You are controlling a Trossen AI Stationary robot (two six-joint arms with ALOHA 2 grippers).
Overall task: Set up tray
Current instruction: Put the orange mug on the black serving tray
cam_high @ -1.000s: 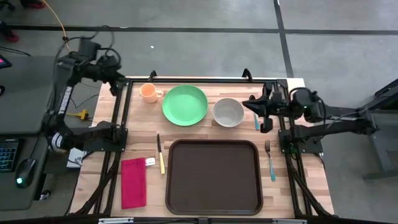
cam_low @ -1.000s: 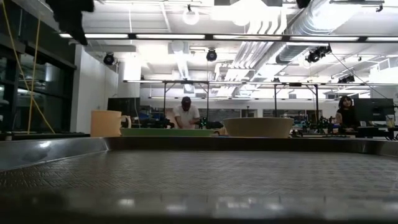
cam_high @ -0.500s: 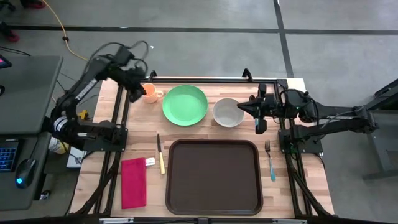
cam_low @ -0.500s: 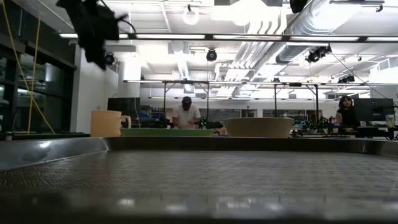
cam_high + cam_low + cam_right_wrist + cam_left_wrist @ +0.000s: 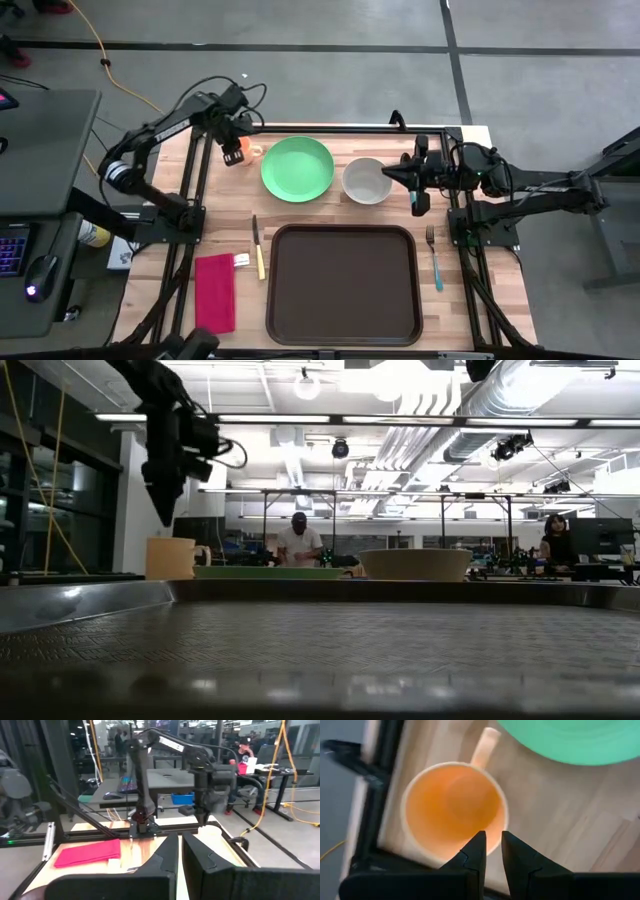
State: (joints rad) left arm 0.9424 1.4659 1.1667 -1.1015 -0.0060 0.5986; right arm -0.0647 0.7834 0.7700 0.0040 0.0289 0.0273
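The dark brown tray (image 5: 343, 285) lies flat at the table's near middle; the low view looks across its surface (image 5: 320, 640). My left gripper (image 5: 232, 152) (image 5: 163, 515) hangs slightly open, pointing down, just above the orange mug (image 5: 452, 807) (image 5: 170, 558) at the far left, apart from it. The mug stands upright on its base. My right gripper (image 5: 388, 172) is shut and level, pointing toward the table's left, over the right rim of the beige bowl (image 5: 364, 180). The green plate (image 5: 297, 167) lies between mug and bowl.
A red napkin (image 5: 214, 292), a small pale object (image 5: 241, 260) and a yellow-handled knife (image 5: 259, 250) lie left of the tray. A teal-handled fork (image 5: 435, 260) lies to its right. Black frame rails (image 5: 190, 180) run along both table sides. People sit in the room beyond.
My left arm has swung in from beyond the table's left edge toward the mug and tipped its gripper down; it now hangs right above the mug. My right gripper has moved a little toward the table's left, over the bowl's rim, then kept still.
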